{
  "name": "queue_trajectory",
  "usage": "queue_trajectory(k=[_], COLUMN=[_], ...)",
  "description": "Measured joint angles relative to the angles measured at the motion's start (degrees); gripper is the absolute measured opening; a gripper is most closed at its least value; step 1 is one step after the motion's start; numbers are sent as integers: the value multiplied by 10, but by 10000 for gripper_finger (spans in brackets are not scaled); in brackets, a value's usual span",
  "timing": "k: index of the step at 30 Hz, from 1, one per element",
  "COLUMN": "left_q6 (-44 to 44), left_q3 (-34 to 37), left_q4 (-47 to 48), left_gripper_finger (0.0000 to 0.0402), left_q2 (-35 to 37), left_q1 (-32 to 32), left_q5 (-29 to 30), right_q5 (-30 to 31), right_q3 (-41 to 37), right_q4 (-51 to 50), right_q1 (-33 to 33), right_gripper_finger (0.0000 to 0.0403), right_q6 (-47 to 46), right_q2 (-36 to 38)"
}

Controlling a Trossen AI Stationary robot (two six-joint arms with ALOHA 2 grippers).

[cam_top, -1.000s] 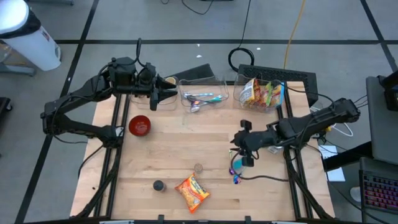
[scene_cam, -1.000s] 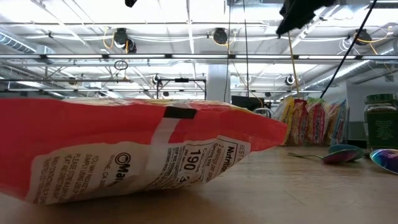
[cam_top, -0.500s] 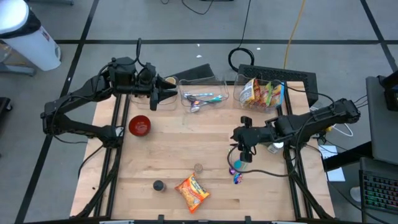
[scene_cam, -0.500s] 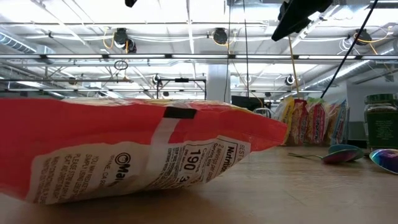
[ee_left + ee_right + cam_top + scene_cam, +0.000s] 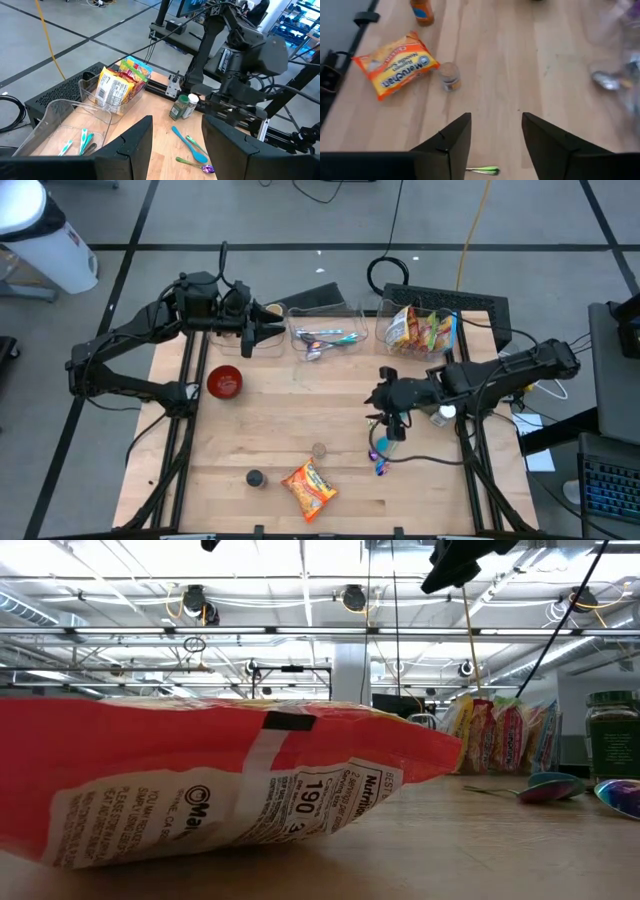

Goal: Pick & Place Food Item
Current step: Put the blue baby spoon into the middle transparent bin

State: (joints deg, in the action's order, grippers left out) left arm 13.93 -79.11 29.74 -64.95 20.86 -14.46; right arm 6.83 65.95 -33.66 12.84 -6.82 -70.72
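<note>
An orange instant-noodle packet (image 5: 308, 488) lies flat on the wooden table near its front edge. It fills the low view (image 5: 200, 780) and shows in the right wrist view (image 5: 395, 64). My right gripper (image 5: 378, 396) hovers above the table's right half, well to the far right of the packet. It is open (image 5: 495, 135), slants down, and has nothing between its fingers. My left gripper (image 5: 272, 326) waits open (image 5: 177, 140) above the far left of the table, also with nothing in it.
A small jar (image 5: 319, 450) and a dark bottle (image 5: 254, 478) stand near the packet. Colourful spoons (image 5: 380, 456) lie below my right gripper. A red bowl (image 5: 224, 381) sits at the left. At the back stand clear bins, one with utensils (image 5: 325, 336) and one with snack bags (image 5: 420, 330).
My right gripper has swung a little toward the table's far edge and left, turning slightly as it went, away from the spoons. The packet and the other things have stayed where they were.
</note>
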Motion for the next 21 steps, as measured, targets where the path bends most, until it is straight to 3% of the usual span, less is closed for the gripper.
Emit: queue_trajectory(k=[7,21], left_q6=[1,3], left_q3=[0,0], left_q4=[-44,-77], left_gripper_finger=[177,177], left_q2=[0,0], left_q1=[0,0], left_q5=[0,0], right_q5=[-112,-166], right_q3=[0,0], right_q4=[-8,-151], right_q1=[-30,-2], right_gripper_finger=[194,192], right_q6=[22,151], right_q2=[-16,-156])
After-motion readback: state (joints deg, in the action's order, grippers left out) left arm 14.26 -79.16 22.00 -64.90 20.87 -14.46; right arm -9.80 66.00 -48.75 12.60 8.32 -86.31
